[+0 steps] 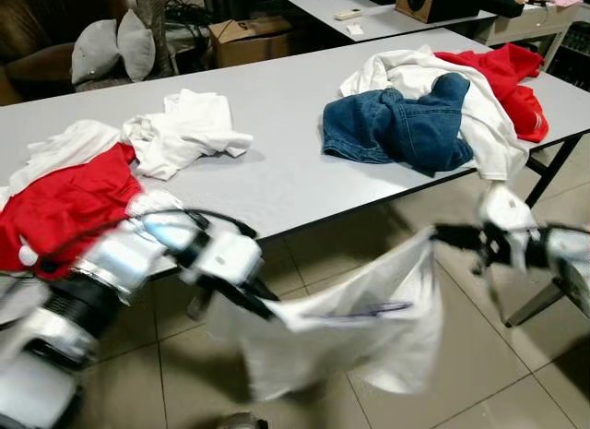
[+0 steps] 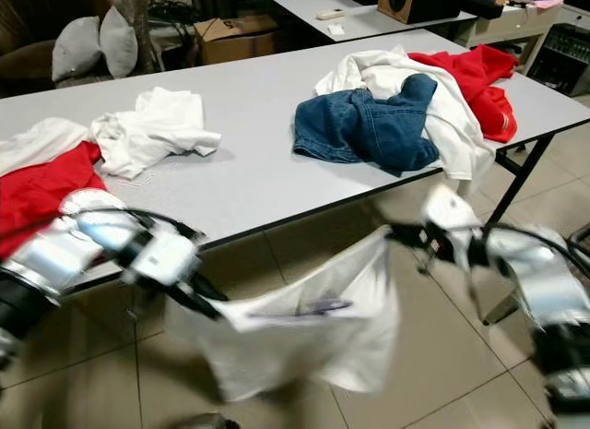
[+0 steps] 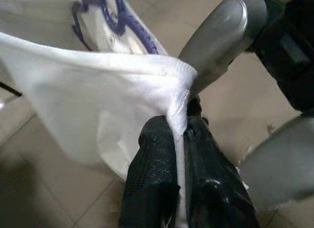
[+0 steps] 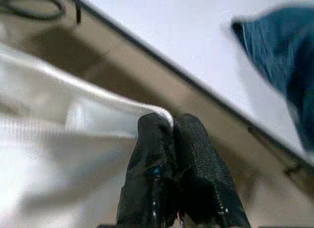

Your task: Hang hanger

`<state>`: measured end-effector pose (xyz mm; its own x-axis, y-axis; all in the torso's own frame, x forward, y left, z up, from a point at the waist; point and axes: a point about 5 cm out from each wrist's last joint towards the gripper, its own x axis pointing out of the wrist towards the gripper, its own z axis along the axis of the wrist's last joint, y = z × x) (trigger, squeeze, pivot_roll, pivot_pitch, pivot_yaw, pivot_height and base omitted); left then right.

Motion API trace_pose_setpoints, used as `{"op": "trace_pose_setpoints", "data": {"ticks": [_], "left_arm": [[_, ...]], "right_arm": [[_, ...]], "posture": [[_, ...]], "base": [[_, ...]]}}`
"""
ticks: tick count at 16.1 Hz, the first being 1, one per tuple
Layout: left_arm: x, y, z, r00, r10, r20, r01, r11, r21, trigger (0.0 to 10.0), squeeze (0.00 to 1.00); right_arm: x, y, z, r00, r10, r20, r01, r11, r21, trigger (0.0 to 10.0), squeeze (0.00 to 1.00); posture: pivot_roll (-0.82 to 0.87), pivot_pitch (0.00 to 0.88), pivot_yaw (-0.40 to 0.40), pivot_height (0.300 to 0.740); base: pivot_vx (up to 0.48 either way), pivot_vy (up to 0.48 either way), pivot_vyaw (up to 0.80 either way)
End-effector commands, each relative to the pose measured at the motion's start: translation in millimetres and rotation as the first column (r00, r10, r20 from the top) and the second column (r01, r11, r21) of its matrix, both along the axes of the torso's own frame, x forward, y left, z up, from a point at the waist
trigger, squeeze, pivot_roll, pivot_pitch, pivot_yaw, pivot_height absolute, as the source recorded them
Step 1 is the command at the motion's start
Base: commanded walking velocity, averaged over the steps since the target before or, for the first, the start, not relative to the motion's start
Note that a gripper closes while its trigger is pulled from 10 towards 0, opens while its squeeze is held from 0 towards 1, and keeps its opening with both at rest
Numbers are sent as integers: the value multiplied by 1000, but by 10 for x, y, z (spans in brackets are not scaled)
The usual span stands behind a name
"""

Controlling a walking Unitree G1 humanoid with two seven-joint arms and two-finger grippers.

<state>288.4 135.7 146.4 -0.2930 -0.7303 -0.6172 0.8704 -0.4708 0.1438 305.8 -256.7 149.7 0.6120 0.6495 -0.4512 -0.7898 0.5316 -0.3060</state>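
Note:
A white shirt point(image 1: 355, 332) hangs stretched between my two grippers, below the front edge of the grey table point(image 1: 277, 171). My left gripper point(image 1: 273, 311) is shut on one corner of the cloth, its fingers point(image 3: 152, 159) pinching the hem. My right gripper point(image 1: 435, 233) is shut on the opposite corner, with the fabric edge caught at its fingertips point(image 4: 154, 127). A blue-purple hanger point(image 1: 371, 309) lies inside the shirt's opening; part of it shows as the hanger point(image 3: 112, 16) in the left wrist view. The picture is motion-blurred.
On the table lie blue jeans point(image 1: 396, 125), a white and red clothes pile point(image 1: 489, 78), a crumpled white garment point(image 1: 184, 126) and a red garment point(image 1: 64, 203). A black table leg point(image 1: 551, 169) stands at right. Tiled floor lies below; a cardboard box point(image 1: 249, 37) sits behind.

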Motion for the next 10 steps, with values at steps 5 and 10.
{"op": "trace_pose_setpoints", "data": {"ticks": [5, 10], "left_arm": [[76, -71, -23, 1000, 18, 9, -18, 1000, -2, 0, 0], [117, -17, 126, 997, 75, -11, -76, 994, -84, 0, 0]], "right_arm": [[0, 548, 89, 975, 217, 50, -222, 960, 173, 0, 0], [-110, 688, -162, 959, 284, -18, -277, 946, 167, 0, 0]], "posture": [[-53, 0, 51, 740], [-49, 0, 49, 740]], "base": [[0, 0, 0], [0, 0, 0]]}}
